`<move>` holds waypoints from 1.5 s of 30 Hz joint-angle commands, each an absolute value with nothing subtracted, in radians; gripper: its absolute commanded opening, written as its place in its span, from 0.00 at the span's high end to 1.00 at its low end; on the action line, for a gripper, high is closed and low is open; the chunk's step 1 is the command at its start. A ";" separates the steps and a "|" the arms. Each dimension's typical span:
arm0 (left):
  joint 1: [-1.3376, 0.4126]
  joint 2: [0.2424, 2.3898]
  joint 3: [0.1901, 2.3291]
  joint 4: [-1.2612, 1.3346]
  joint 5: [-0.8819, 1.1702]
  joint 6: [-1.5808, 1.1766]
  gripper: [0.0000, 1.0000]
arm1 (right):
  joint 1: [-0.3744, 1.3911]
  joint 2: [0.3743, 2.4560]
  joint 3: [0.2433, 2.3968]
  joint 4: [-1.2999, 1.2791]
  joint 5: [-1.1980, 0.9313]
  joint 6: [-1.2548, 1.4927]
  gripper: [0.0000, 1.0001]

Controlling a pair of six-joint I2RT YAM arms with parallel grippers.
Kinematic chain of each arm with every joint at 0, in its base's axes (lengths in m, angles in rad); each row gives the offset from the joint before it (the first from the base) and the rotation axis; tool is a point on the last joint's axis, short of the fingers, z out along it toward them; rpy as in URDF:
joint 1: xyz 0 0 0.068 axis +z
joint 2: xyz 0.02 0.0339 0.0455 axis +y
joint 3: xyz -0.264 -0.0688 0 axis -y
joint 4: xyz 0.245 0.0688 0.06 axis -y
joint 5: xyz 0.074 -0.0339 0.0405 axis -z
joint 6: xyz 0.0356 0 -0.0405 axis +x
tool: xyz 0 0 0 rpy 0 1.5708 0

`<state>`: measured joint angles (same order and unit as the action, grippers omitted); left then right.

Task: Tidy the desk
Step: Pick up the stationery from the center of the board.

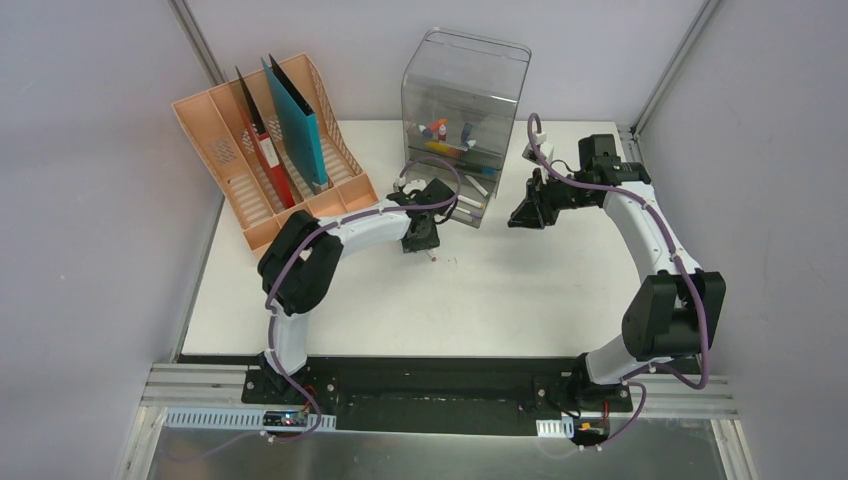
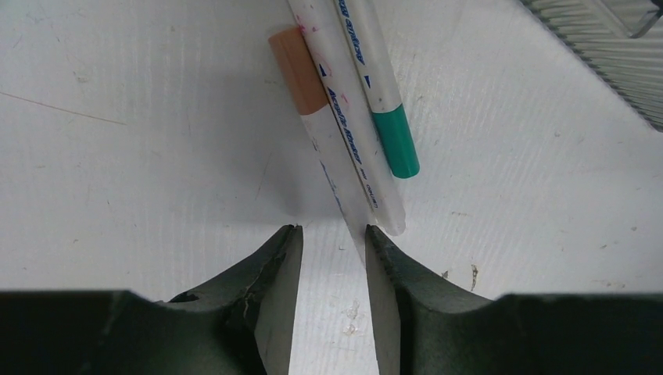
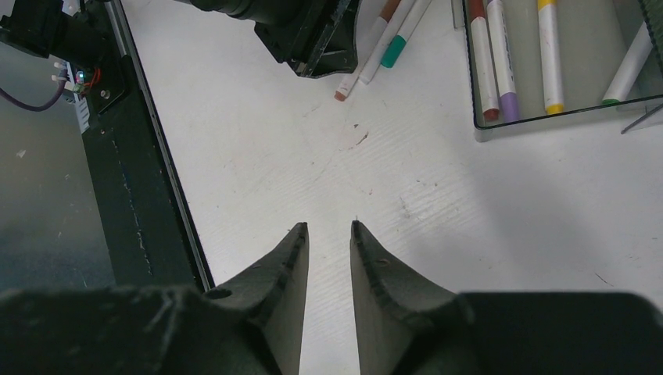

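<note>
One view high over the desk (image 1: pixel 520 290), both wrist views close down (same markers (image 2: pixel 344 148) in each)

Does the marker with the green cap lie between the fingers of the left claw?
No, the marker with the green cap lies on the desk ahead of the left claw, outside its grip.

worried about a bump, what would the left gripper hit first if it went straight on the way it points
Probably the white marker just ahead of the left gripper, lying beside a peach-capped marker and a teal-capped marker; the gripper is just above the desk.
</note>
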<state>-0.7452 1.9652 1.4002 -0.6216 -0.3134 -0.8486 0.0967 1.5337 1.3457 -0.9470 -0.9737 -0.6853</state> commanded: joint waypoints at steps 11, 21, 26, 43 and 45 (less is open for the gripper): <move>-0.748 1.981 1.371 -0.630 -0.342 -0.798 0.71 | 0.100 1.536 1.351 -0.950 -1.017 -0.725 0.72; -0.749 1.981 1.321 -0.651 -0.351 -0.707 0.85 | 0.101 1.536 1.349 -0.951 -1.020 -0.728 0.72; -0.749 1.969 1.303 -0.671 -0.365 -0.690 1.00 | 0.102 1.536 1.347 -0.953 -1.025 -0.727 0.72; -0.749 1.654 1.103 -0.506 -0.344 -0.540 1.00 | 0.144 1.562 1.345 -0.950 -1.093 -0.714 0.74; -0.749 1.602 1.048 -0.424 -0.295 -0.503 1.00 | 0.158 1.572 1.345 -0.950 -1.109 -0.709 0.75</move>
<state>-0.7456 1.7313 1.1244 -0.5835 -0.3721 -0.6071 0.1341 1.5600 1.3437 -0.9478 -1.0290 -0.7006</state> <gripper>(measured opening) 0.046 0.259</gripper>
